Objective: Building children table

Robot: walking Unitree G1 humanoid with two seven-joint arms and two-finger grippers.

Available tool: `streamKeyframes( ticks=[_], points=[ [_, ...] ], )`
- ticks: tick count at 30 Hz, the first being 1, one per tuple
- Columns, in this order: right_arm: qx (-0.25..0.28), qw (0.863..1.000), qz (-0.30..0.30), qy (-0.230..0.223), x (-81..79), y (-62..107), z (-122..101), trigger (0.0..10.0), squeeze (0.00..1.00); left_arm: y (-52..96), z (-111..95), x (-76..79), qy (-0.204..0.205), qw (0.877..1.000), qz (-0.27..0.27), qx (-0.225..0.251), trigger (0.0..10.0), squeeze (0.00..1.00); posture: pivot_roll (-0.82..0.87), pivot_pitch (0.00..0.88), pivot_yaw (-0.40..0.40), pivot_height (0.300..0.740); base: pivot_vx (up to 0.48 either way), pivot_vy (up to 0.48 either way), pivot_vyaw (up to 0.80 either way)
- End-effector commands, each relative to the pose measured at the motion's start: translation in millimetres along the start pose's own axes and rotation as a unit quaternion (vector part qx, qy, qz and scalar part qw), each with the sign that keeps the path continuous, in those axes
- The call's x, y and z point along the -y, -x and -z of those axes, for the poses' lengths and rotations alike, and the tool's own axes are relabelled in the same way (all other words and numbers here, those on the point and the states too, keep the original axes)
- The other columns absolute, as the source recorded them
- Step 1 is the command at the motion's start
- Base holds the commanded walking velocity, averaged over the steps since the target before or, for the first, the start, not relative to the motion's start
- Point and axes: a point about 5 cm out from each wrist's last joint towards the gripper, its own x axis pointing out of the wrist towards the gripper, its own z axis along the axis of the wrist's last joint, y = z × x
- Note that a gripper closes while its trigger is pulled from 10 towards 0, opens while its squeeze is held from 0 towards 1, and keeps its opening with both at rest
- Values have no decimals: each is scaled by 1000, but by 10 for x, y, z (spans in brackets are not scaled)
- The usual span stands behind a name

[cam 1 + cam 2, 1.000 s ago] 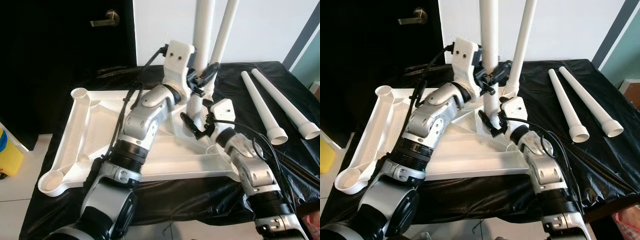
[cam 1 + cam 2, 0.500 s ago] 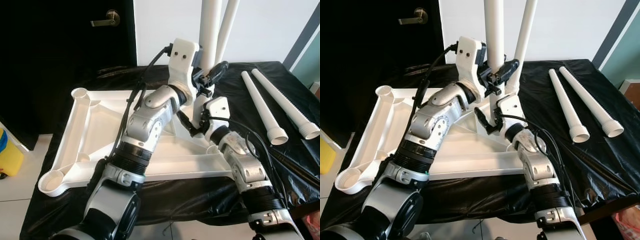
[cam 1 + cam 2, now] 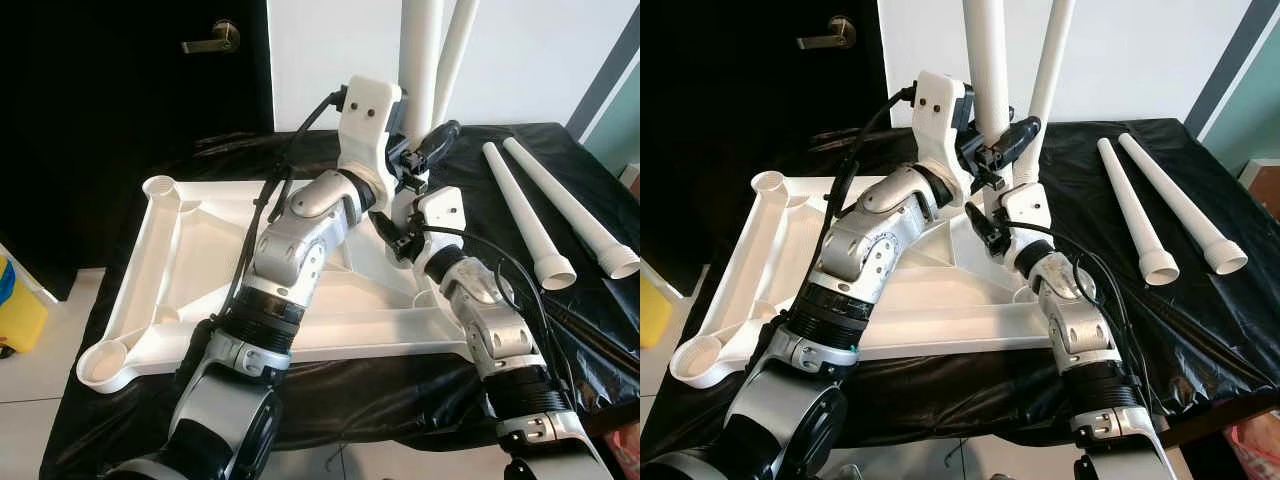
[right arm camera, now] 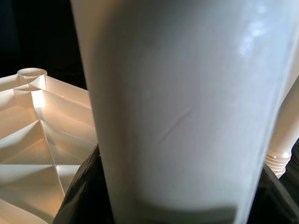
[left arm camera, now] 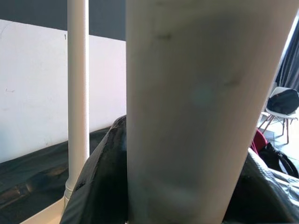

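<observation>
On the black cloth (image 3: 560, 330) lies the white tabletop (image 3: 170, 270), underside up, sockets at its corners; one leg stands upright at its far right corner, another is held up by the grippers. Left gripper (image 3: 420, 160) is clamped round the near leg (image 3: 421, 50); right gripper (image 3: 395, 232) grasps that leg lower down, near its base, black fingers either side. The far leg (image 3: 457, 50) rises just behind, leaning slightly right. Two loose legs (image 3: 545, 215) lie side by side on the cloth, well apart to the right; a dark door (image 3: 120, 110) stands behind.
</observation>
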Motion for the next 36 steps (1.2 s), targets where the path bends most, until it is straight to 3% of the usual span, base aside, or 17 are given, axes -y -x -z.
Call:
streamKeyframes(
  ticks=[1,5,6,7,11,12,20,28,29,36],
  points=[
    [-1,1000,-12,0,-63,-41,2,0,0,-103,-24,301,24,998,65,13,10000,0,-18,0,-17,740,0,0,0],
    [-4,1000,-10,-1,-68,-38,13,0,0,-106,-13,332,30,997,74,11,10000,0,-19,0,-14,740,0,0,0],
    [-7,1000,-4,-5,-65,-39,20,8863,0,-106,-12,348,43,996,80,14,10000,1000,-20,0,-13,740,0,0,0],
    [-9,1000,0,-7,-63,-39,25,10000,0,-105,-13,358,52,995,84,16,10000,1000,-20,0,-12,740,0,0,0],
    [-15,1000,18,-15,-48,-44,44,10000,0,-95,-34,372,61,994,90,24,10000,1000,-20,0,-11,740,0,0,0],
    [-23,999,34,-26,-36,-45,71,10000,0,-95,-36,347,47,996,78,24,10000,0,-19,0,-11,740,0,0,0],
    [-55,987,130,-83,33,-27,201,10000,0,-22,-56,180,19,999,15,47,10000,0,-16,0,-16,740,0,0,0],
    [-64,980,165,-97,95,-3,237,10000,0,50,-52,95,3,999,-7,54,10000,0,-14,0,-19,740,0,0,0],
    [-64,971,204,-105,182,44,251,10000,0,125,-3,37,-9,999,-17,46,10000,0,-13,0,-19,740,0,0,0],
    [-59,950,285,-110,373,183,273,10000,0,223,101,6,-28,999,-26,28,10000,0,-14,0,-16,740,0,0,0]
  ],
)
